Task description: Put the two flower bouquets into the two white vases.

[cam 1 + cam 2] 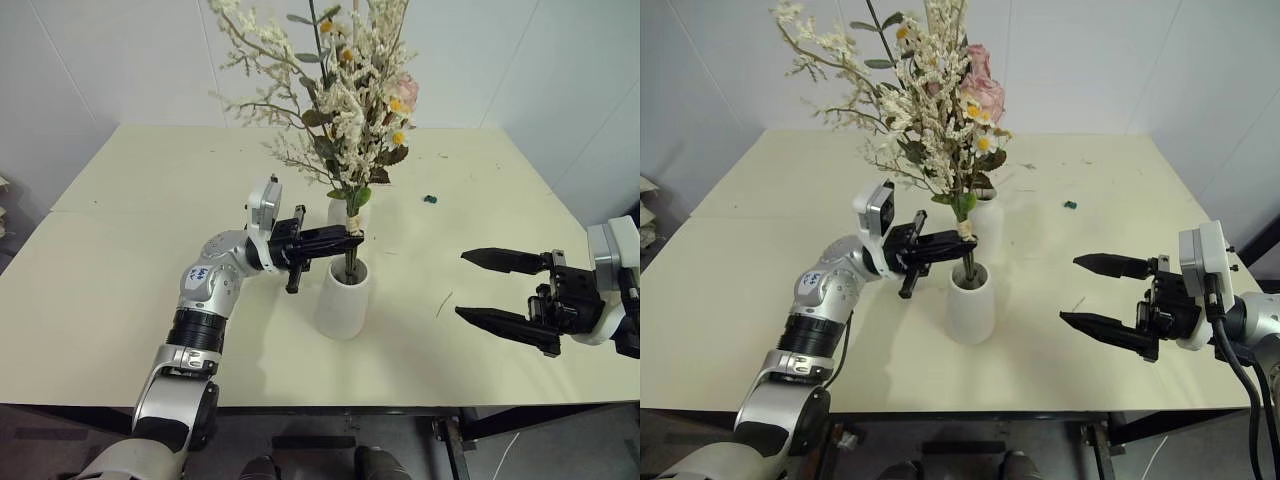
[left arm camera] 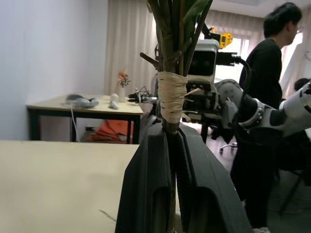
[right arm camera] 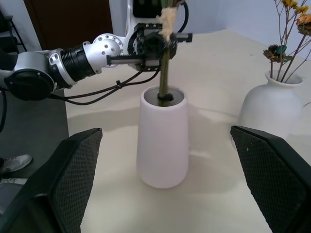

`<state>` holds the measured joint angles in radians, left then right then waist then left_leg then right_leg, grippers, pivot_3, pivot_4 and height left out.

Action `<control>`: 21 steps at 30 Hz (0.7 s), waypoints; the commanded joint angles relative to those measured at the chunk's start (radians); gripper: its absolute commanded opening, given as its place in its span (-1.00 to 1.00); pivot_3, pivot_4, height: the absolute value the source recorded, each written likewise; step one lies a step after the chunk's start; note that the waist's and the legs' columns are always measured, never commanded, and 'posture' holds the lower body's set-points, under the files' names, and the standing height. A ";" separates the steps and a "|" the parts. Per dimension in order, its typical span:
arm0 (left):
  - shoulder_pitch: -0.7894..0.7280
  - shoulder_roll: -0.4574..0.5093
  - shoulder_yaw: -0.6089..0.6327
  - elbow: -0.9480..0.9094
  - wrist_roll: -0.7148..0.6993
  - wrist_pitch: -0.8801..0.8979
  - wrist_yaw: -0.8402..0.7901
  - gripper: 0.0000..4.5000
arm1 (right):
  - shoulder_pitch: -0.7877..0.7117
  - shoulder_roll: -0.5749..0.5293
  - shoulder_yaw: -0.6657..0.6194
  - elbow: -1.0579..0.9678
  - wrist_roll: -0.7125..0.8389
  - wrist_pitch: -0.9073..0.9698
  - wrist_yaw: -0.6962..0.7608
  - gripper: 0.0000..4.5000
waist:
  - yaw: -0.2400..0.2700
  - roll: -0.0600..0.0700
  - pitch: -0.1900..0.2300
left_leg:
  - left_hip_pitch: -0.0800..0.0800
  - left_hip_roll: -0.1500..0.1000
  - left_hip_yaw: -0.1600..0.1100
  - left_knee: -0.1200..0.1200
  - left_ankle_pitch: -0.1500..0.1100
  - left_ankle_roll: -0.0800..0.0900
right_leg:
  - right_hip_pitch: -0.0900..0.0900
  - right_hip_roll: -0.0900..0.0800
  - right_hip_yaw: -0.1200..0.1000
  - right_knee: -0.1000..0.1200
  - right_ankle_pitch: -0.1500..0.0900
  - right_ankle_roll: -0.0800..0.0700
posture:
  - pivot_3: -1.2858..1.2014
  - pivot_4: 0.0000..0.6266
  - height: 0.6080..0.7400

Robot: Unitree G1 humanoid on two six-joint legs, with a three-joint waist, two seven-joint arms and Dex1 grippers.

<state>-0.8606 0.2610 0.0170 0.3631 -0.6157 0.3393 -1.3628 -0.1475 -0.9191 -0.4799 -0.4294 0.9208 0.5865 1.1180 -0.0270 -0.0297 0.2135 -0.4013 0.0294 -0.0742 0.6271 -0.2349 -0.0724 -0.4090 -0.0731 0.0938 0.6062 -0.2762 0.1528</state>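
The larger bouquet (image 1: pixel 345 90), with pink roses, white sprays and green leaves, stands upright with its stem ends (image 3: pixel 164 73) inside the mouth of the tapered white vase (image 1: pixel 343 300). My left gripper (image 1: pixel 350 238) is shut on the stems just under the tan tie (image 2: pixel 172 97), right above the vase rim. Behind it, partly hidden, stands the bottle-shaped white vase (image 3: pixel 276 104), and the thin yellow-orange sprig (image 3: pixel 291 29) rises from its neck. My right gripper (image 1: pixel 461 285) hovers open to the right of the tapered vase, holding nothing.
A small dark bit (image 1: pixel 430 199) lies on the cream table (image 1: pixel 150 260) behind the vases, and a thin twig scrap (image 1: pixel 443 303) lies between the tapered vase and my right gripper. A person (image 2: pixel 265 73) stands beyond the table in the left wrist view.
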 commanded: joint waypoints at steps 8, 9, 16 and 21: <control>-0.023 0.028 0.002 -0.006 -0.003 0.007 -0.076 0.20 | -0.015 -0.001 -0.017 -0.017 -0.002 -0.045 -0.022 1.00 | 0.000 0.000 0.000 | 0.000 0.000 0.000 0.000 0.000 0.000 | 0.000 0.000 0.000 0.000 0.000 0.000 | 0.03 -0.52 1.00; -0.025 0.030 0.001 -0.007 -0.005 0.007 -0.084 0.34 | -0.015 -0.001 -0.017 -0.017 -0.002 -0.046 -0.022 1.00 | 0.000 0.000 0.000 | 0.000 0.000 0.000 0.000 0.000 0.000 | 0.000 0.000 0.000 0.000 0.000 0.000 | 0.03 -0.52 1.00; -0.062 0.068 0.003 0.019 0.031 -0.048 -0.124 0.98 | -0.016 0.000 -0.009 -0.007 -0.008 -0.057 -0.022 1.00 | 0.000 0.000 0.000 | 0.000 0.000 0.000 0.000 0.000 0.000 | 0.000 0.000 0.000 0.000 0.000 0.000 | 0.03 -0.52 1.00; -0.136 0.140 -0.043 0.154 0.161 -0.208 -0.187 0.98 | -0.022 0.000 -0.001 0.002 -0.015 -0.062 -0.019 1.00 | 0.000 0.000 0.000 | 0.000 0.000 0.000 0.000 0.000 0.000 | 0.000 0.000 0.000 0.000 -0.001 -0.001 | 0.03 -0.52 1.00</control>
<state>-0.9614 0.3888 -0.0208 0.4942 -0.4848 0.1835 -1.5007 -0.1533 -0.9190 -0.4751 -0.4234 0.9046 0.5457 1.0984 -0.0272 -0.0297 0.2135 -0.4013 0.0295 -0.0741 0.6270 -0.2349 -0.0723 -0.4093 -0.0731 0.0938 0.6058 -0.2768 0.1513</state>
